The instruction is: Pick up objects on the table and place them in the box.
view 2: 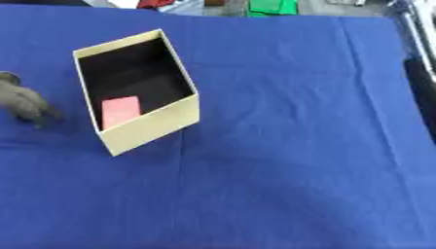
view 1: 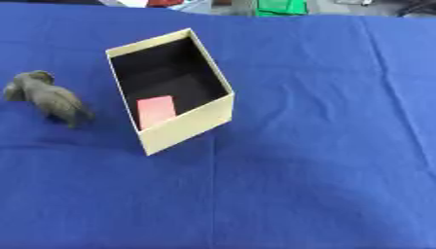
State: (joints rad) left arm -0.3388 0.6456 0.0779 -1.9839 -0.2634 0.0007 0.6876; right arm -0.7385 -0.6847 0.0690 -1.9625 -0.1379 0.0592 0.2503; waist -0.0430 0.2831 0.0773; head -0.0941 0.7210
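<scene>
Neither robot hand's fingers appeared in either eye view, so whether they were spread or curled could not be told. A cream box (view 1: 183,127) with a black inside sat askew on the blue tablecloth (view 1: 315,146), and a pink flat piece (view 1: 156,110) lay inside it against the near wall. A grey animal figure (view 1: 49,97) stood on the cloth to the box's left, apart from it.

even bright light, soft blur throughout; box (view 1: 183,127) interior dark, perhaps shadowed.
</scene>
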